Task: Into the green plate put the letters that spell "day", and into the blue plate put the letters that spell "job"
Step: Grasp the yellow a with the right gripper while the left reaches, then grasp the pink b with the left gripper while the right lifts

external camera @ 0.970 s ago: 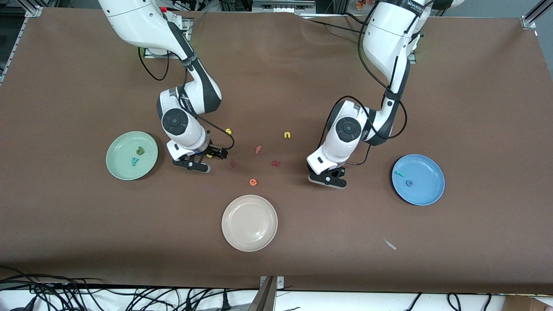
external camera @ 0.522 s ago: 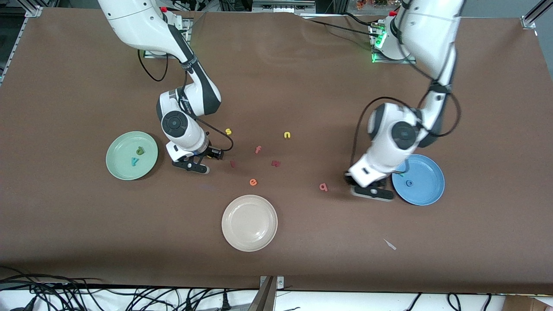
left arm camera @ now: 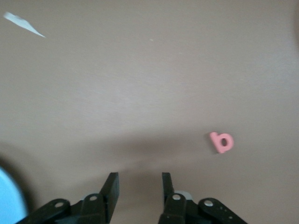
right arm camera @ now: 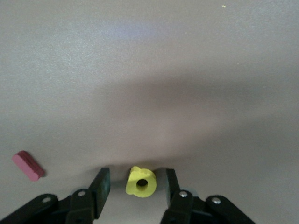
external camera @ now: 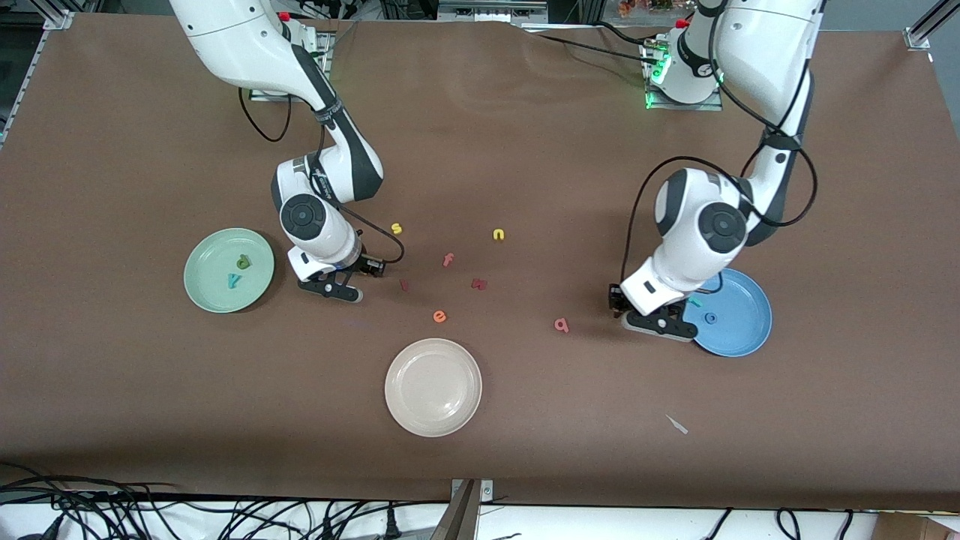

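The green plate point(external camera: 206, 296) holds the dark green "d" point(external camera: 243, 262) and the teal "y" point(external camera: 234, 280). Beside it, my right gripper point(external camera: 331, 288) is down at the table. In the right wrist view the right gripper point(right arm camera: 136, 173) stands open around the yellow "a" point(right arm camera: 141, 182), with a gap on each side. The blue plate point(external camera: 742, 341) holds the teal "j" point(external camera: 695, 302) and the blue "o" point(external camera: 710, 318). My left gripper point(external camera: 655, 322) is over the table at that plate's rim, and in its wrist view the left gripper point(left arm camera: 139, 177) is open and empty. The pink "b" point(external camera: 561, 324) point(left arm camera: 221, 142) lies on the table.
A cream plate point(external camera: 433, 420) sits nearer the front camera. Loose letters lie between the arms: yellow "s" point(external camera: 397, 228), yellow "n" point(external camera: 499, 235), pink "f" point(external camera: 448, 259), orange "e" point(external camera: 439, 316), and two dark red pieces point(external camera: 404, 284) point(external camera: 479, 283). A white scrap point(external camera: 677, 424) lies near the front edge.
My left gripper moved from over the pink "b" to the blue plate's rim and opened; the "b" stayed on the table. My right gripper's jaws narrowed around the yellow "a".
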You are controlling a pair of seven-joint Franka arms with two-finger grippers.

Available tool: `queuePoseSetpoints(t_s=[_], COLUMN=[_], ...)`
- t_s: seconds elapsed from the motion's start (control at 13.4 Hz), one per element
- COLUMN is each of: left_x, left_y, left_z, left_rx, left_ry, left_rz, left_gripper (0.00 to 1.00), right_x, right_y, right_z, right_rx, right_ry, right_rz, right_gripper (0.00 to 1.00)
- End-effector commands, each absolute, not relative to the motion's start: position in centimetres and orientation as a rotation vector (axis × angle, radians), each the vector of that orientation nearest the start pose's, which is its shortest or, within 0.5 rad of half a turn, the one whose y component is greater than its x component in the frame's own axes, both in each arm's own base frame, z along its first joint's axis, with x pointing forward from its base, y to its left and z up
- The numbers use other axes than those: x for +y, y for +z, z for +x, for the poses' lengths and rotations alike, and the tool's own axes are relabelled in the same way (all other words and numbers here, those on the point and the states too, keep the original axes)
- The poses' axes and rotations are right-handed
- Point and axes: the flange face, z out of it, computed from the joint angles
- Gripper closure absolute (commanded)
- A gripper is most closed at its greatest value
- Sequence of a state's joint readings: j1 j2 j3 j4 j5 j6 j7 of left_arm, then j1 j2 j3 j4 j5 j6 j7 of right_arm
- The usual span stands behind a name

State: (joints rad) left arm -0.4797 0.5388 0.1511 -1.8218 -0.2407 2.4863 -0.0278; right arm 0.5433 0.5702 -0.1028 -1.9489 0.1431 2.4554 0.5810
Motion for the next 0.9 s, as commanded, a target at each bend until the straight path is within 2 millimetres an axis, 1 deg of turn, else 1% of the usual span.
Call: queuePoseSetpoints(t_s=[0.0, 0.07, 0.15, 0.22, 0.37, 0.52, 0.6, 0.82], left_x=[-27.1, -28.7, -30.4, -31.3, -32.1, -32.7, -32.6, -33.2], left_y=[23.6, 22.7, 21.8, 21.3, 20.0, 18.9, 18.2, 17.7], left_z=[63.1, 63.2, 63.2, 63.6, 63.8, 63.7, 63.7, 63.5], left_rx=[0.112, 0.076, 0.047, 0.03, 0.038, 0.046, 0.037, 0.046], left_ry=[-0.207, -0.206, -0.207, -0.229, -0.262, -0.302, -0.303, -0.306], left_rz=[-3.249, -3.25, -3.253, -3.254, -3.253, -3.253, -3.253, -3.253], left_gripper=[0.45, 0.45, 0.43, 0.41, 0.41, 0.41, 0.41, 0.41], right_x=[26.3, 26.2, 26.3, 26.3, 26.2, 26.3, 26.3, 26.3], right_y=[17.5, 17.6, 17.5, 17.5, 17.3, 17.3, 17.3, 17.7], right_z=[55.6, 55.6, 55.6, 55.6, 55.6, 55.6, 55.6, 55.9], right_rx=[0.375, 0.379, 0.375, 0.377, 0.382, 0.38, 0.382, 0.374], right_ry=[0.091, 0.091, 0.091, 0.093, 0.092, 0.095, 0.096, 0.09], right_rz=[-3.116, -3.116, -3.116, -3.116, -3.117, -3.117, -3.116, -3.113], right_gripper=[0.54, 0.57, 0.58, 0.59, 0.66, 0.68, 0.69, 0.8])
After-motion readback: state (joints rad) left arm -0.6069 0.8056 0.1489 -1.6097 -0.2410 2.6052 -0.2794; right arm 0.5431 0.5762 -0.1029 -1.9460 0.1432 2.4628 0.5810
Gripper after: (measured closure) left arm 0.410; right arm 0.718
